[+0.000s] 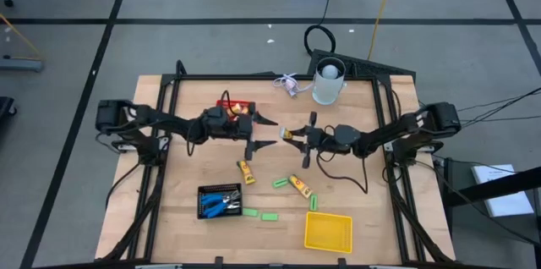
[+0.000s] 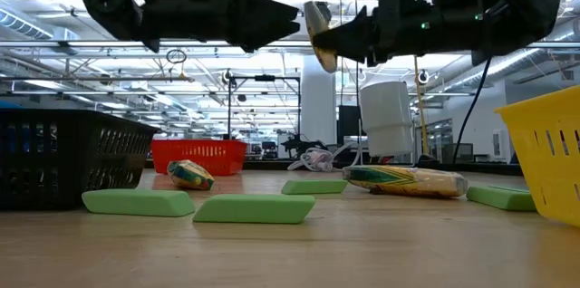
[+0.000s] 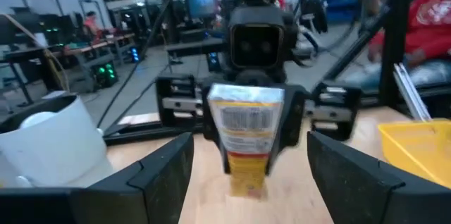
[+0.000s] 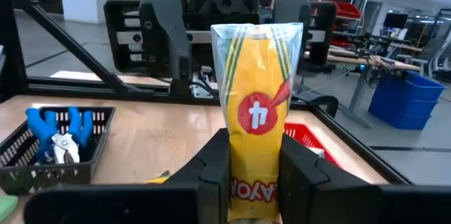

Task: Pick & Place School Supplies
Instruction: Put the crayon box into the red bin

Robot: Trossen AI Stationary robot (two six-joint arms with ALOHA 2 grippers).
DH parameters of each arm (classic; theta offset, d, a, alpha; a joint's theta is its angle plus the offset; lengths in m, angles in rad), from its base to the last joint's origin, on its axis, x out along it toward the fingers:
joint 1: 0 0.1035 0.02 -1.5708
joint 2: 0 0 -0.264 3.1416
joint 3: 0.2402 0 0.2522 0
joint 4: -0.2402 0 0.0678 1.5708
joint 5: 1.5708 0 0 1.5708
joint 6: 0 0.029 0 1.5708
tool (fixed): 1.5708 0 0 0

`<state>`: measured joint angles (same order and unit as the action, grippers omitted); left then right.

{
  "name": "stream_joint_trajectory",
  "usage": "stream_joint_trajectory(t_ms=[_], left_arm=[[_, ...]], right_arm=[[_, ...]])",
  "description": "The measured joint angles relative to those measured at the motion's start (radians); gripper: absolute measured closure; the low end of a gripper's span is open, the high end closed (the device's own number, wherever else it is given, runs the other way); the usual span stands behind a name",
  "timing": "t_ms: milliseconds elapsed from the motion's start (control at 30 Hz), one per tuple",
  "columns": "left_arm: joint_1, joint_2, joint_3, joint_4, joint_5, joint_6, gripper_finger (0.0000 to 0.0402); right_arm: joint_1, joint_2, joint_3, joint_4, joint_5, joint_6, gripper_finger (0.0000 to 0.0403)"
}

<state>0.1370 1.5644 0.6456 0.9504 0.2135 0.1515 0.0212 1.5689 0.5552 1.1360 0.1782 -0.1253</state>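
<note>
Crayon pack (image 4: 259, 125): glossy plastic wrap. Table (image 1: 363, 176): pale wood, matt. Baskets (image 1: 328, 232): plastic mesh. Green bars (image 2: 255, 207): matt.

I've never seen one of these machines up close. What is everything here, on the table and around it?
table: one, pale wood
black basket: one, near edge, left of centre
scissors: blue-handled, count unclear, inside the black basket
red basket: one, far side, under the left arm
yellow basket: one, near edge, right of centre
white cup: one, far edge
crayon packs: three, yellow-orange; two lying mid-table, one held in the air
green bars: four, bright green, scattered between the black and yellow baskets
small bundle: one, whitish, beside the cup; unclear what it is
people: at least two, red tops, in the room beyond
left gripper: open, above the table's middle
right gripper: shut on a crayon pack, facing the left gripper
</note>
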Motion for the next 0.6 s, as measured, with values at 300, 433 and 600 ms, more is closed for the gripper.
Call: stream_joint_trajectory(t_ms=[300, 433, 600], left_arm=[[0.021, 0.093, 0.0, 0.181, 0.051, -0.077, 0.0128], [0.02, 0.13, 0.0, 0.25, 0.051, -0.096, 0.0128], [0.02, 0.145, 0.003, 0.288, 0.05, -0.109, 0.0128]], right_arm=[[-0.014, 0.018, 0.0, 0.046, -0.028, 0.005, 0.0342], [-0.015, 0.017, 0.0, 0.058, -0.028, 0.005, 0.0342], [-0.017, 0.018, 0.0, 0.061, -0.032, 0.007, 0.0342]])
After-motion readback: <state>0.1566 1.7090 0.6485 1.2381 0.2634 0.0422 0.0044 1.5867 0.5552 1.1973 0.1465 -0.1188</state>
